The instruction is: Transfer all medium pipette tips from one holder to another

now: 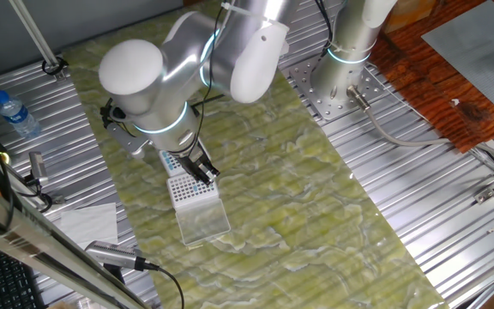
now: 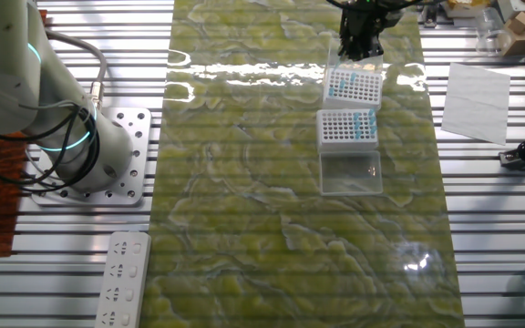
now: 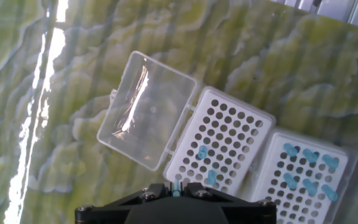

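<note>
Two white racks stand side by side on the green mat. The rack with the open clear lid [image 3: 145, 118] holds a few medium pipette tips [image 3: 202, 152]. That rack [image 3: 219, 146] also shows in the two fixed views [image 2: 345, 126] [image 1: 187, 187]. The other rack [image 3: 300, 180] [image 2: 353, 87] holds several blue-topped tips [image 3: 309, 157]. My gripper [image 3: 176, 185] is shut on one blue pipette tip and hangs above the racks. It also shows in the two fixed views [image 1: 202, 172] [image 2: 361, 41]. The held tip's lower end is hidden.
A second arm's base [image 2: 89, 146] is bolted to the left of the mat. A sheet of paper [image 2: 477, 89] lies right of the racks. A water bottle [image 1: 14, 112] and a power strip [image 2: 121, 278] lie on the ribbed table.
</note>
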`<action>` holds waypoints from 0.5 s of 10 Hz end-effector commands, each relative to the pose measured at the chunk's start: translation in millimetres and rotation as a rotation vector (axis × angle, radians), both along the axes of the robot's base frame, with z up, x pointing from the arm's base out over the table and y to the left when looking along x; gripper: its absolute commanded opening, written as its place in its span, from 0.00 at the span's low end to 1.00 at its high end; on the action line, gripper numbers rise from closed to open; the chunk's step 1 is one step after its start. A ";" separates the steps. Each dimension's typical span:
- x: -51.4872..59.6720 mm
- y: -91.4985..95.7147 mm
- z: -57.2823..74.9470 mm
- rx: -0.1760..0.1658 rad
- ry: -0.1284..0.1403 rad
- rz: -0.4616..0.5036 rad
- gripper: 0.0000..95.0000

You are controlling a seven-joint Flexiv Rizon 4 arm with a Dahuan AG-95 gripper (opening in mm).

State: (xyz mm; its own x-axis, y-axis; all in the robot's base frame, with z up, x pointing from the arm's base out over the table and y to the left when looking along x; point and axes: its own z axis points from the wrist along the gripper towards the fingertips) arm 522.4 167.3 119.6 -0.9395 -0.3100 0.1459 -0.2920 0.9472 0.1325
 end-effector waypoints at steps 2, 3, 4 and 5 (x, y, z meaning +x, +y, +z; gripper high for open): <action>-4.0 -3.1 -5.3 0.002 -0.022 0.012 0.00; -4.6 -3.7 -6.7 0.001 -0.027 0.016 0.00; -5.2 -4.0 -7.3 0.002 -0.032 0.019 0.00; -6.3 -4.3 -8.0 0.005 -0.038 0.033 0.40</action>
